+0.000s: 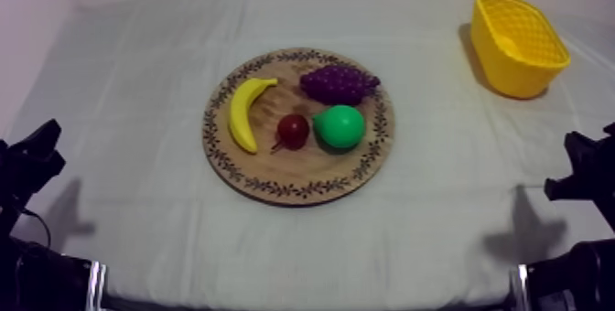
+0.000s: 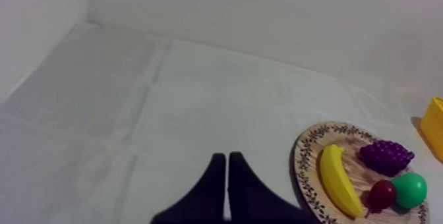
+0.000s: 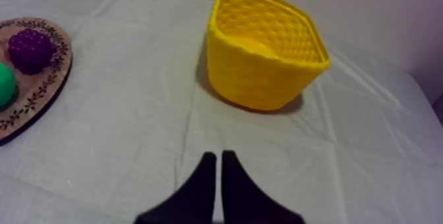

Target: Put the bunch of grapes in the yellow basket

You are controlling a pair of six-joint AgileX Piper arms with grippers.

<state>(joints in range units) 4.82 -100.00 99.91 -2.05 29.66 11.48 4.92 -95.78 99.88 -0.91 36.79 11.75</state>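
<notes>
Top view showed the round wooden board [image 1: 302, 176] near the middle of the table [image 1: 137, 86], with four toy fruits on it. The bunch of grapes [image 1: 339, 83] lay on the board's far side, toward the right, close to the patterned rim. Just in front of it sat the green pear [image 1: 339, 126]. The small red fruit [image 1: 293, 130] was beside the pear on its left, and the banana [image 1: 243, 113] curved along the board's left part. The yellow basket [image 1: 523, 75] stood upright at the far right of the table, well apart from the board.

My left pincer [image 2: 227, 155] was over bare table to the left of the board, its two black fingers pressed together into a narrow wedge with nothing between them. My right pincer [image 3: 217, 154] was likewise closed to a narrow wedge on nothing, over the table in front of the basket, with the board's edge and the grapes off to one side. My left arm [image 1: 32, 164] and my right arm [image 1: 586, 173] sat low at the table's near corners.
</notes>
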